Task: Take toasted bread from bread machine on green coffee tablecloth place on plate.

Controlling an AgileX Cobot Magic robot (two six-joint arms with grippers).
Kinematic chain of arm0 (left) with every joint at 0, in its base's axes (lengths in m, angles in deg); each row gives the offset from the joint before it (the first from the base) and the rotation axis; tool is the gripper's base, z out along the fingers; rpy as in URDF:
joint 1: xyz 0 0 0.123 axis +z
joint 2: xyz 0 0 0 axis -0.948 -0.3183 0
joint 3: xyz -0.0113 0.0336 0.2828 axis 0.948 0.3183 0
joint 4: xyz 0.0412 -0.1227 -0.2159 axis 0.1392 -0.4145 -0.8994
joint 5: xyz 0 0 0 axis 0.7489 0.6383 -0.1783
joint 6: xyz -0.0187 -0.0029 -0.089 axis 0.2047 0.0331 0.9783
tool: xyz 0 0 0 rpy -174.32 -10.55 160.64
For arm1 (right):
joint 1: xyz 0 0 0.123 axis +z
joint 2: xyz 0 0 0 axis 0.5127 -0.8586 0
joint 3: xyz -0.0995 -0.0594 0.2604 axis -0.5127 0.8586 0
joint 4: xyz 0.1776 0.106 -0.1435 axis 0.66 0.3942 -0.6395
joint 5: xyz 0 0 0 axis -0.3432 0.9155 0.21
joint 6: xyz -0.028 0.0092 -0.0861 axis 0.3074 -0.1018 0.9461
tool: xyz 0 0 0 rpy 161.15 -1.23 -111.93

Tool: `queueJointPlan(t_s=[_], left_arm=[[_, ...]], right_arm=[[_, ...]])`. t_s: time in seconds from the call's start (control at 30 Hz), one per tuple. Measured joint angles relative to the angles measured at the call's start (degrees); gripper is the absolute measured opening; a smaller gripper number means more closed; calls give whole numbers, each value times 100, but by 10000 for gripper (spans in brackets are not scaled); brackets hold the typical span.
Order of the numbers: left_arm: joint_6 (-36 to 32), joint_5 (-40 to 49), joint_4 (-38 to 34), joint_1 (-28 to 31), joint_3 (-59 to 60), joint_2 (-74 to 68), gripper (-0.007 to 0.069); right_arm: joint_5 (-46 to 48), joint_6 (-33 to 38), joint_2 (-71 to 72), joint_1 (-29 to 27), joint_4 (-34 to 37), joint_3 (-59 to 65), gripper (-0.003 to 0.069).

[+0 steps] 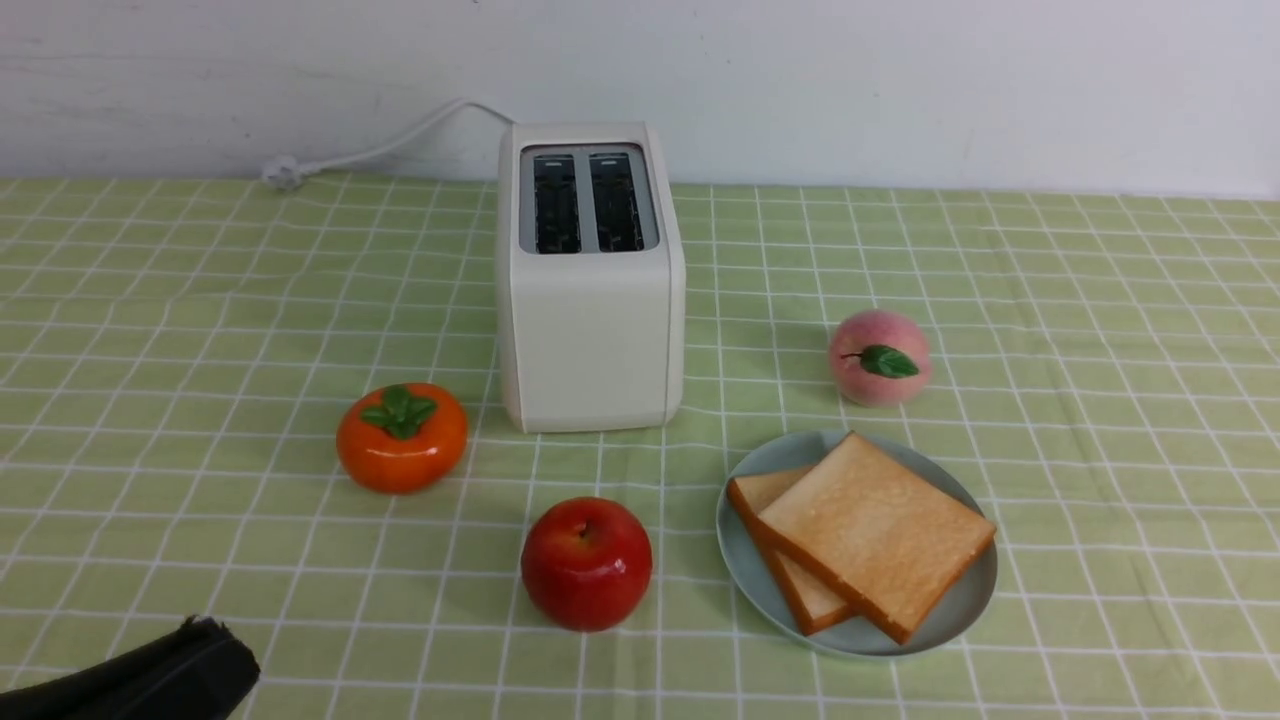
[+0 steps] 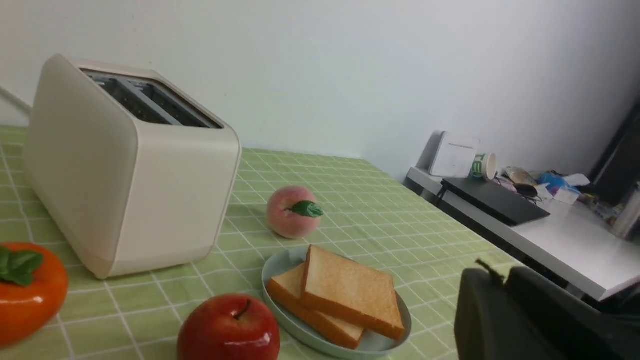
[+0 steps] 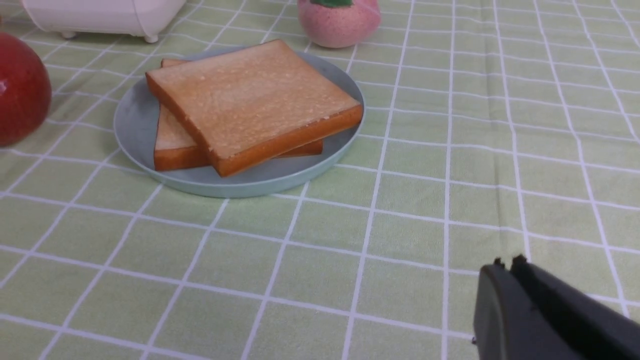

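Observation:
Two slices of toasted bread [image 1: 875, 530] [image 2: 345, 290] [image 3: 250, 100] lie stacked and fanned on the pale blue-green plate [image 1: 745, 565] [image 2: 277, 262] [image 3: 132, 117], right of centre on the green coffee tablecloth [image 1: 1100, 400]. The cream bread machine [image 1: 590, 290] [image 2: 125, 175] stands behind with both slots showing no bread. My left gripper [image 1: 205, 630] [image 2: 500, 272] is shut with nothing in it, at the near left corner of the front view. In its wrist view my right gripper [image 3: 507, 262] is shut, holds nothing, and hovers above the cloth, apart from the plate.
An orange persimmon [image 1: 400, 437] sits left of the toaster, a red apple [image 1: 586, 563] in front of it, a pink peach [image 1: 878, 357] behind the plate. The toaster's white cord [image 1: 380, 150] runs to the back left. A side desk with clutter [image 2: 505, 200] lies beyond the table's edge.

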Motion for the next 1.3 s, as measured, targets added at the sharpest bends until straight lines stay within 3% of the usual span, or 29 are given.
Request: queueJointPlan(t_s=[0.13, 0.27, 0.3, 0.33, 0.43, 0.57, 0.87, 1.3], left_arm=[[264, 507, 807, 689, 0, 0, -13], [1361, 1149, 2198, 1820, 0, 14, -13], [1438, 1149, 2279, 1879, 0, 23, -13], [2169, 1526, 2934, 2350, 0, 108, -13], [3186, 2084, 3952, 3101, 0, 514, -13], [3608, 2516, 4535, 3758, 53, 1135, -13], [3771, 2617, 4611, 3938, 974, 1332, -13], [3867, 2819, 4598, 3938, 1016, 1332, -13]], right_arm=[[0, 0, 0, 0, 0, 0, 22], [0, 0, 0, 0, 0, 0, 22], [0, 0, 0, 0, 0, 0, 22], [0, 0, 0, 0, 0, 0, 22], [0, 0, 0, 0, -4, 0, 27], [0, 0, 0, 0, -4, 0, 32], [-4, 0, 0, 0, -6, 0, 36], [-4, -5, 0, 0, -13, 0, 55]])
